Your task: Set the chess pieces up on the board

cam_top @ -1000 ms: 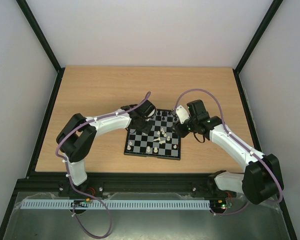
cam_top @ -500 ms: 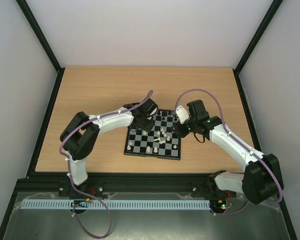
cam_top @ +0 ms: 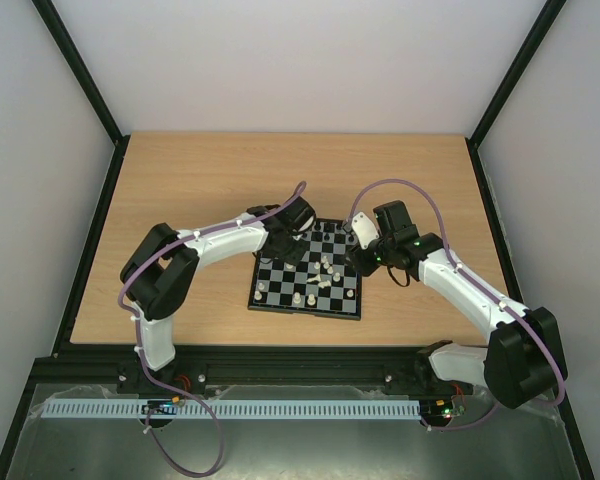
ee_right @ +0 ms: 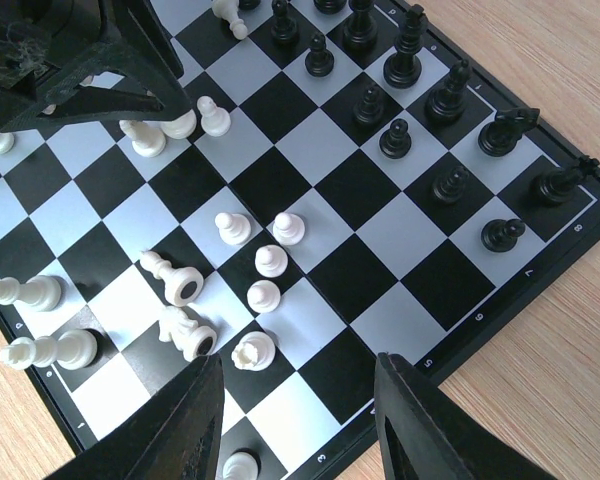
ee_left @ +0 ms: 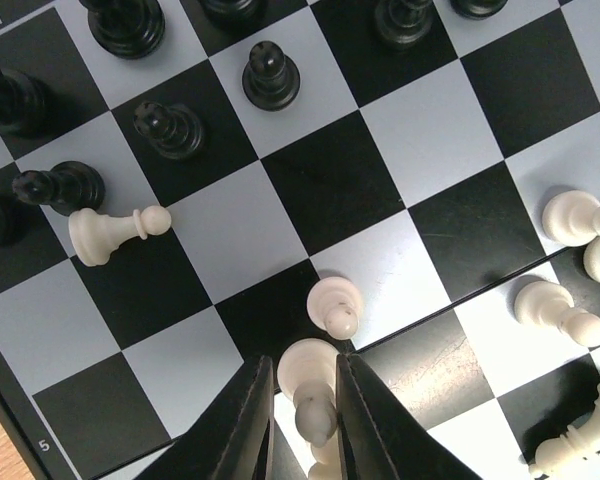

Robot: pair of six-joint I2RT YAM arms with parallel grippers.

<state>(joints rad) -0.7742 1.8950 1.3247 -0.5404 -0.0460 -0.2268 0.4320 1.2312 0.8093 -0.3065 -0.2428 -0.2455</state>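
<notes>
Cream and black chess pieces (ee_right: 271, 260) are spread over the board (cam_top: 305, 311). It lies on the table (cam_top: 200, 180) about midway between the left and right edges and nearer the near edge than the far one. The black pieces (ee_right: 395, 138) stand upright in two rows along one side of the board. The cream ones are bunched toward its middle and several are tipped over (ee_right: 185, 285). The left tool (ee_left: 302, 375) hangs over the board with its fingers (ee_left: 252, 420) drawn narrow against a cream piece (ee_left: 305, 362) that fills the gap between them. A fallen cream pawn (ee_left: 108, 233) lies just beside a black piece (ee_left: 60, 186). The right tool (ee_right: 298, 400) hovers at the board's right edge, jaws wide, with nothing between them.
</notes>
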